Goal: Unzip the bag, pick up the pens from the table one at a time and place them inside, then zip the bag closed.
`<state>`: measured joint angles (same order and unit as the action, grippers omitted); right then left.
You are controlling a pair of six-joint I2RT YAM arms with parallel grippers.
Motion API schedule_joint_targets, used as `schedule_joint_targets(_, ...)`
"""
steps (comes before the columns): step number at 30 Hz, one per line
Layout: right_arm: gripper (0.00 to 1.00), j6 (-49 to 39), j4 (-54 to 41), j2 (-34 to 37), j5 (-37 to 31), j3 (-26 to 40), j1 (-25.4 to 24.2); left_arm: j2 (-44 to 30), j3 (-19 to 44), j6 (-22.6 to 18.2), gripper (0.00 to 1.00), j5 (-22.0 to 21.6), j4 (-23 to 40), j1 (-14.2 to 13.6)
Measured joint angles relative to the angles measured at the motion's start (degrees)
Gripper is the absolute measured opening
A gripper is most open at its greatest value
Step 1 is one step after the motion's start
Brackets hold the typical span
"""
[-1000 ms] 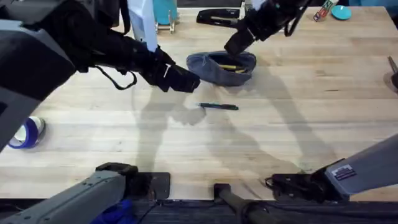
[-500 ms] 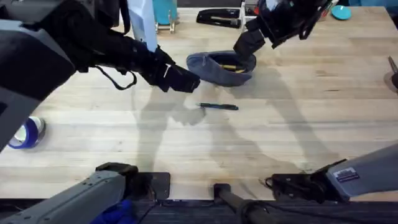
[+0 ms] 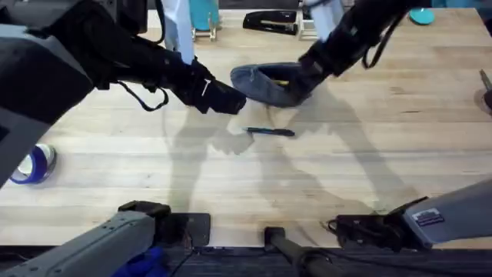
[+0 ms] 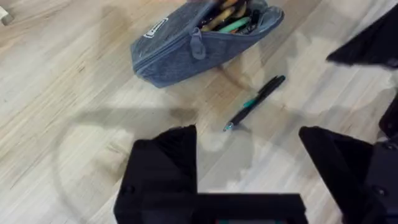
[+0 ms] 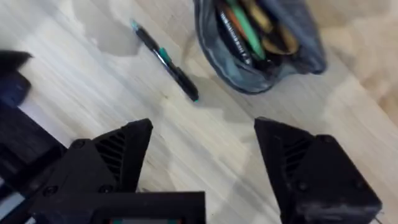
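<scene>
Overhead, right hand (image 3: 307, 71) (fingers apart) above bag (image 3: 265, 83), pen (image 3: 270, 131) nearby.

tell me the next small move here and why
Probably lower the open right pincer onto the slim dark pen with the teal band. It lies alone on the light wooden table, while the soft grey-blue fabric pouch is already unzipped with pens inside.

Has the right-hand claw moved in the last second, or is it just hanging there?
Yes. The right gripper has shifted away from the black stapler, toward the bag's near-right end.
</scene>
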<state>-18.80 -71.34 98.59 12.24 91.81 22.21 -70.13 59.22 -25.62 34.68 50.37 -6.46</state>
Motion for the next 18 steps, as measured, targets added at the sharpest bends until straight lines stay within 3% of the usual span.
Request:
schedule_joint_targets(5,0.998,-1.0,3.5,0.0,-0.6,-6.1,3.1,0.0,0.0,0.2,0.995,0.0,0.0,0.0)
schedule_joint_targets(18,0.998,-0.2,5.8,0.0,-5.5,-9.4,7.2,0.0,0.0,0.1,0.995,0.0,-0.1,0.0)
